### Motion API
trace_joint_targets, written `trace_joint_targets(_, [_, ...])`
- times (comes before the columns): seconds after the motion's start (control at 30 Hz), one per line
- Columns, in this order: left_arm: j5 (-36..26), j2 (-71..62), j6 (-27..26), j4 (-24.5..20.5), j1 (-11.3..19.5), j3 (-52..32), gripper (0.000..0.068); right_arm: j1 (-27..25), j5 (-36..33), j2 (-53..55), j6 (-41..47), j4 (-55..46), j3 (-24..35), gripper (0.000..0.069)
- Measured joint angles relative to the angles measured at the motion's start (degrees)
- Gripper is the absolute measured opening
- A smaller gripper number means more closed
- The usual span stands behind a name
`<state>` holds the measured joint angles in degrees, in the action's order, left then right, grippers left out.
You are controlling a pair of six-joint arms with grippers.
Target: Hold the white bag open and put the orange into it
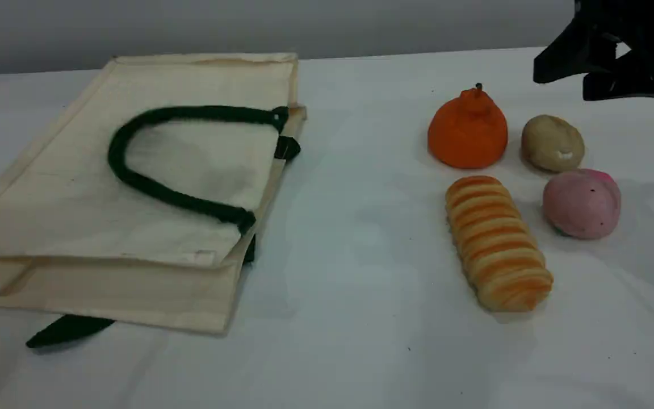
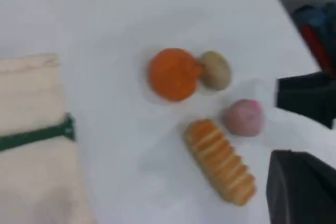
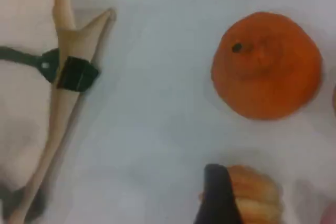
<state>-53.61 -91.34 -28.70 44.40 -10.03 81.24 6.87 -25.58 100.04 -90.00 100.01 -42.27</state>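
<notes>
I count one white bag [image 1: 105,187] lying flat on its side on the left of the tabletop [image 1: 361,341], with its mouth edge turned toward the food. It has two dark green handles. One handle [image 1: 134,176] curves across the upper panel, and the end of the other [image 1: 68,329] pokes out from under the bag's near corner. To the right, well apart from the bag, sit four food items in a loose cluster. The one orange [image 1: 468,133] stands upright on the tabletop at the far left of that group, knob and dark stem on top, outside the bag. One brownish potato-like lump [image 1: 552,142] sits just beside it on the right. One pink round fruit [image 1: 581,203] is nearer the camera than the lump. One ridged, orange-striped bread loaf [image 1: 497,250] lies on the near side of the orange, angled toward me. My right claw [image 1: 561,82] hangs above the far right of the tabletop, beyond the foods, with its fingers spread and gripping nothing. Its wrist view looks down on the orange, and one fingertip [image 3: 216,198] shows over the end of the loaf. My left claw [image 2: 302,192] shows only as a dark tip at the edge of its own view; it is pressed together, clear of both the bag and the foods.
</notes>
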Motion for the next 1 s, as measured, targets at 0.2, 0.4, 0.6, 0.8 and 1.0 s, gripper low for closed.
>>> trace_joint_targets(0.2, [1.7, -1.0, 2.5, -8.3, 0.0, -0.1, 0.0011, 0.0, -0.6, -0.1, 0.0, 0.0, 0.0, 0.0479])
trace_joint_targets(0.4, [3.8, -5.7, 6.8, -10.5, 0.0, -3.4, 0.0105, 0.0, -1.4, -0.1, 0.1, 0.0, 0.0, 0.0479])
trace_joint_targets(0.6, [5.3, -11.9, 10.5, -12.3, 0.0, -4.0, 0.028, 0.0, -1.5, -0.1, 0.1, 0.0, 0.0, 0.0479])
trace_joint_targets(0.8, [4.3, -17.1, 19.1, -22.2, 0.0, -4.0, 0.0361, 0.0, -1.5, -0.1, 0.1, 0.0, 0.0, 0.0479])
trace_joint_targets(1.0, [4.5, -18.6, 27.8, -30.4, 0.0, -4.9, 0.0364, 0.0, -1.5, -0.1, 0.1, 0.0, 0.0, 0.0479])
